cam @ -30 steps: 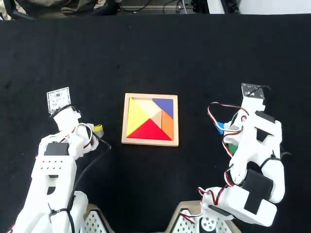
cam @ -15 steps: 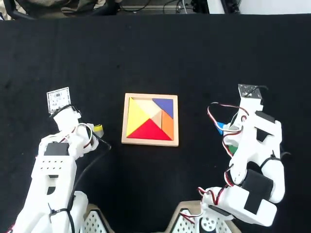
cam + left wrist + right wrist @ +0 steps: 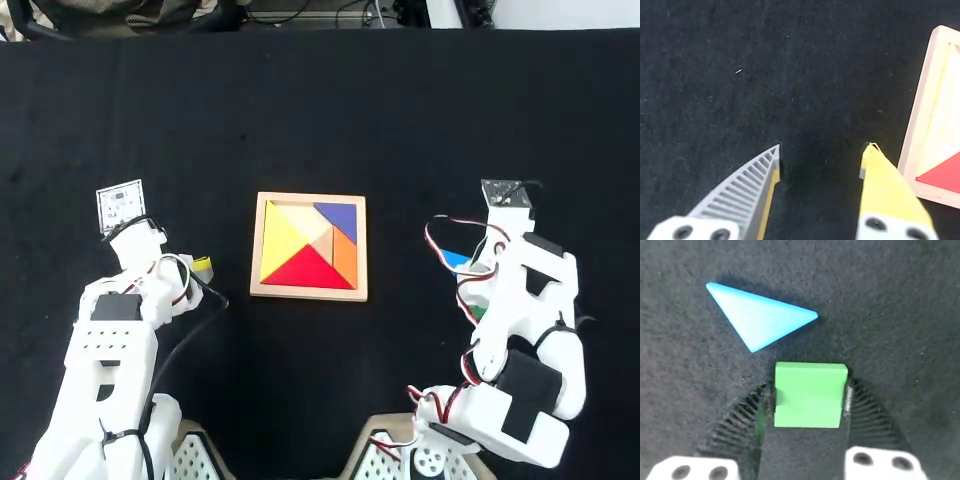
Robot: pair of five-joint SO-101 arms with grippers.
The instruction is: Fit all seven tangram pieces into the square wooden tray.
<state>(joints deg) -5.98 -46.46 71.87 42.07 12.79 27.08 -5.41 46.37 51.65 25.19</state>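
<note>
At far left of the table, the left arm (image 3: 118,330) is seen over the black cloth (image 3: 320,120). The left gripper (image 3: 823,146) is recorded with its jaws spread apart; nothing is held, and bare cloth is seen in the gap.

At table centre, apart from both arms, the square wooden tray (image 3: 257,246) is laid flat. Four coloured pieces are counted inside it:
- yellow triangle (image 3: 281,245)
- red triangle (image 3: 311,270)
- dark blue piece (image 3: 340,215)
- orange piece (image 3: 345,255)

A pale area (image 3: 310,225) near the tray's top cannot be told as piece or bare floor.

To the right, well apart from the tray, the light blue triangle (image 3: 760,317) is seen flat on the cloth beside the right arm (image 3: 520,330). The right gripper (image 3: 807,395) is closing on the green square (image 3: 810,402), one finger beside each of two opposite edges. The triangle is noted just beside the square, not touching. Whether the square rests on the cloth cannot be told.
</note>
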